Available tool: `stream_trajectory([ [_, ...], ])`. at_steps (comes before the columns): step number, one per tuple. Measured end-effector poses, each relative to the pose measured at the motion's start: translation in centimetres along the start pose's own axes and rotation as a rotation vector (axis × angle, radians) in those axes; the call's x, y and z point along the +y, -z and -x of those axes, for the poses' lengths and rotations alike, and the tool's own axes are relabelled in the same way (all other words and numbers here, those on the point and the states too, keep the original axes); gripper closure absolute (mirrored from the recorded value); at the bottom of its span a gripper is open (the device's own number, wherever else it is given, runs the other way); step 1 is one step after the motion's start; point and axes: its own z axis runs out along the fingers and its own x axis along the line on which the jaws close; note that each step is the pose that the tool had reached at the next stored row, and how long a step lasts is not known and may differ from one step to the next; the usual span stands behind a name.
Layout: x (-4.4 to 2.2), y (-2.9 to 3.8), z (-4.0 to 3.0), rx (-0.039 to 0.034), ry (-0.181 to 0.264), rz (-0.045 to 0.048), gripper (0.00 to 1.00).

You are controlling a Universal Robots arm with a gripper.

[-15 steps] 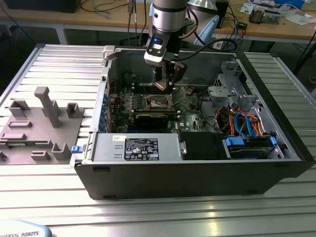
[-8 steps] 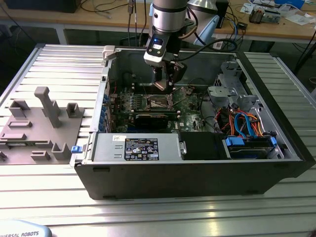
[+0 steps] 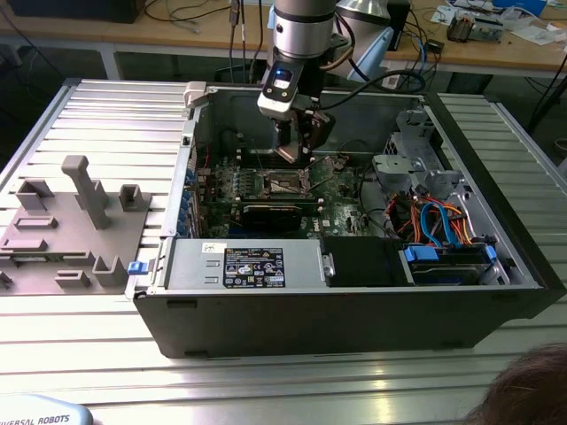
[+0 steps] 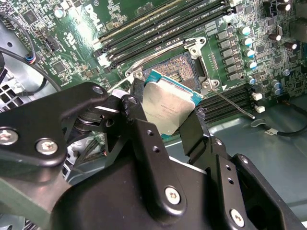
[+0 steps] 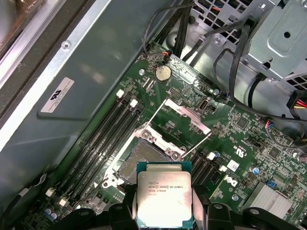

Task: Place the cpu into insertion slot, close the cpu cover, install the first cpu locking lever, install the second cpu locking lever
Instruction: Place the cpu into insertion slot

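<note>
The black two-finger gripper [image 4: 164, 109] pinches the small square cpu [image 5: 164, 199], dull silver on top with a thin green rim, by two opposite edges. It holds the chip in the air just beside the insertion slot [image 5: 142, 158], a dark square socket framed in silvery metal, and the chip is not seated.

The slot lies open. The cpu cover [image 5: 184, 112], a thin silvery frame plate, stands raised on the side of the slot away from the chip, and two thin wire levers [image 5: 153, 112] are swung up beside it. Long black memory slots [image 5: 103, 139] run close along two sides of the slot, and the grey case wall [image 5: 72, 72] rises just beyond one row.

In the second wrist view the black gripper linkage [image 4: 144, 158] hides the board on the chip's side of the slot. In the first wrist view the fingers [image 5: 122, 215] are cut off at the frame. In the exterior view the slot sits small under the gripper inside the open black computer case [image 3: 354, 310] on the ribbed metal surface [image 3: 266, 381].
</note>
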Motion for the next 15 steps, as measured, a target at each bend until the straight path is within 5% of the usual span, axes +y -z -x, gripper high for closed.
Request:
stream_trajectory([
  [15, 0.0, -0.1, 0.0, -0.0003, -0.011, -0.0003, 0.46],
])
